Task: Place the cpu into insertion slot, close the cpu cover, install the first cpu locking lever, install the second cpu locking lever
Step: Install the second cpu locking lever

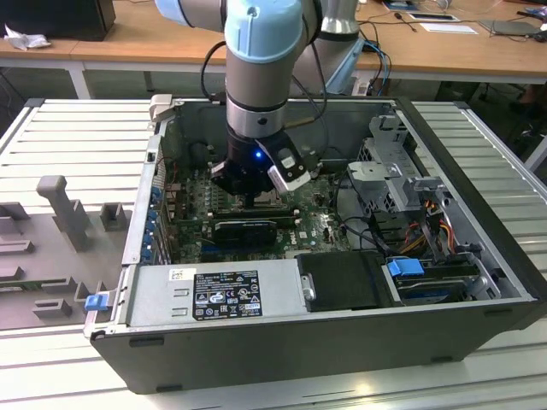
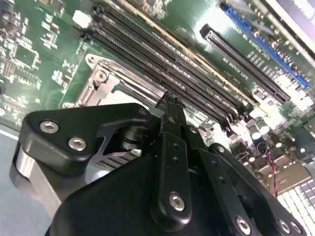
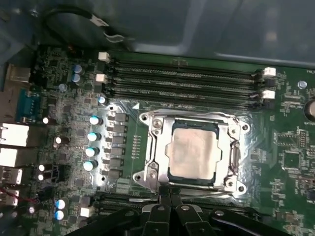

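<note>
— Fingers (image 3: 170,209) up front in first wrist view, pressed together, pinching nothing, tips at socket's edge.
— Where's the cpu (image 3: 193,155)?
— Seated in insertion slot (image 3: 171,147), pale silvery top showing thru cpu cover (image 3: 229,150), which lies flat over it.
— 2nd wrist view?
— My gripper (image 2: 170,101) hides the chip; only a cover corner shows, beside long memory slots (image 2: 162,54). Exterior view: I'm low inside the open PC case (image 1: 461,325).

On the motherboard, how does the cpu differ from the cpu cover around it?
The cpu is a solid, pale beige square; the cpu cover is a shinier silver frame with a cut-out centre. The cpu sits inside the opening, while the cpu cover lies flat around it, reaching further out. Both are square, metal and lie level with the board.
</note>
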Robot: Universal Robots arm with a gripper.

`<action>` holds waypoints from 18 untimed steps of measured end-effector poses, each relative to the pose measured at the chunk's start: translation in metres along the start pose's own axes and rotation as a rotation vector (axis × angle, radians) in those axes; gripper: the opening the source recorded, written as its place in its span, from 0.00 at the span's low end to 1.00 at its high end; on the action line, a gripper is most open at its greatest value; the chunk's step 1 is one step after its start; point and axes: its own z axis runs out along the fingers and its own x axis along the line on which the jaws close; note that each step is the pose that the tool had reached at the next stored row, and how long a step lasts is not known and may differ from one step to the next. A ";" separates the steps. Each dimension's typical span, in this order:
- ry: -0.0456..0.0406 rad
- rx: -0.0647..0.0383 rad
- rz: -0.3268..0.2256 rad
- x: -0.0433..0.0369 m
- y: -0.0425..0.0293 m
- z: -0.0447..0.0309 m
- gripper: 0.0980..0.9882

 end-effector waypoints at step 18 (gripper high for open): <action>-0.0145 -0.147 -0.007 0.0228 -0.0273 0.0058 0.01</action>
